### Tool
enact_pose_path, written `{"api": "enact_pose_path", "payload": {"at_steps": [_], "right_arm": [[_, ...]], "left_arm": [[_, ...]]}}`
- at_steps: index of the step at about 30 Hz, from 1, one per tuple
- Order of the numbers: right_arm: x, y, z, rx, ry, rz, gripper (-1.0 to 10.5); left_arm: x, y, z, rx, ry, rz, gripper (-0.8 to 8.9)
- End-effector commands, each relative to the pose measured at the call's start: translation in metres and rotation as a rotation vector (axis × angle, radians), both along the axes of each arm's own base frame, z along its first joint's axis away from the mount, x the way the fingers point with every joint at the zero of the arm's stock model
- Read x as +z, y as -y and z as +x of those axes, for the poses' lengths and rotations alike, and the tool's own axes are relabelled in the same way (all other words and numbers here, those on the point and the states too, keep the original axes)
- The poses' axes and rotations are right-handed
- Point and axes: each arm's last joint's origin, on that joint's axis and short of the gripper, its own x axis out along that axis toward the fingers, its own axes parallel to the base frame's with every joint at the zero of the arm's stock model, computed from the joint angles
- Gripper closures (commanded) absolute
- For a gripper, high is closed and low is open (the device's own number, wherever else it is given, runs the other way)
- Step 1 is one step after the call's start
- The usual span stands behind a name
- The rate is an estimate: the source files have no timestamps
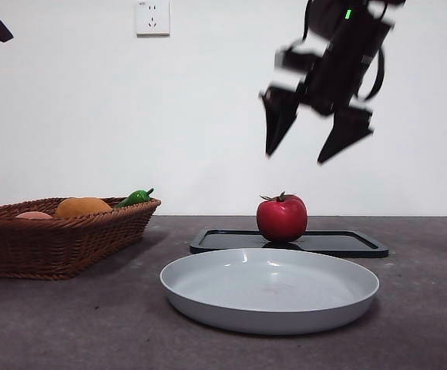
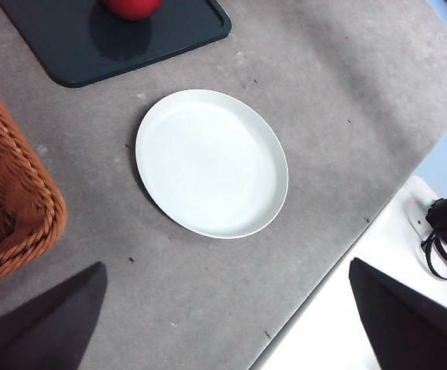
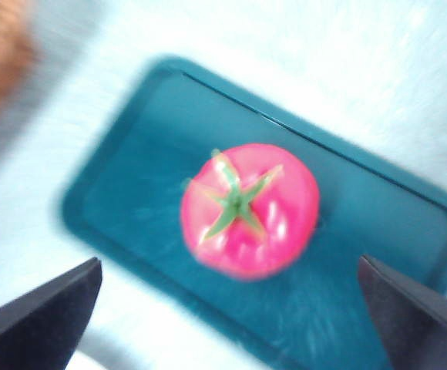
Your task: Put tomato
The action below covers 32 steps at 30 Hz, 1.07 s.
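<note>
Right gripper [image 1: 318, 146]: high in the air, jaws spread wide, holding nothing.
Tomato [image 1: 281, 218]: right below it, sitting on the dark tray [image 1: 362, 244].
Good way, I think: go straight down, jaws on both sides, squeeze softly.
Plate [image 1: 270, 289]: near, empty.
Left gripper [image 2: 227, 324]: waiting, jaws spread.

Tomato [image 1: 281, 220] on tray [image 1: 347, 243] behind plate [image 1: 270, 289]; basket [image 1: 54, 235] to their left.

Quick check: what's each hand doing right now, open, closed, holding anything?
Left hand: open, empty, above the table near the plate.
Right hand: open, empty, in the air above the tomato on the tray.
</note>
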Motion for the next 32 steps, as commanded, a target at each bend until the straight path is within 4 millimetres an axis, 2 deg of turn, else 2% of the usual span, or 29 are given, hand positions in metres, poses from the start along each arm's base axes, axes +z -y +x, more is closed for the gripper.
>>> {"api": "enact_pose_path", "payload": {"at_steps": [1, 6, 9, 15, 19, 26, 32], "right_arm": [[0.027, 0.001, -0.01, 0.012, 0.058, 0.025, 3.7], [0.068, 0.013, -0.044, 0.017, 0.088, 0.044, 3.7], [0.085, 0.021, -0.066, 0.019, 0.083, 0.045, 3.7], [0.103, 0.036, -0.111, 0.026, 0.115, 0.063, 3.7], [0.103, 0.048, -0.148, 0.042, 0.135, 0.087, 3.7], [0.086, 0.067, -0.215, 0.108, 0.144, 0.165, 3.7], [0.069, 0.076, -0.252, 0.146, 0.172, 0.193, 3.7]], "left_arm": [[0.004, 0.001, 0.001, -0.016, 0.025, -0.001, 3.17], [0.004, 0.001, 0.001, -0.016, 0.025, -0.001, 3.17], [0.004, 0.001, 0.001, -0.016, 0.026, -0.001, 3.17], [0.004, 0.001, 0.001, -0.017, 0.026, 0.0, 3.17], [0.004, 0.001, 0.001, -0.017, 0.026, 0.0, 3.17], [0.004, 0.001, 0.001, -0.018, 0.028, 0.0, 3.17], [0.004, 0.001, 0.001, -0.018, 0.027, 0.0, 3.17]]}}
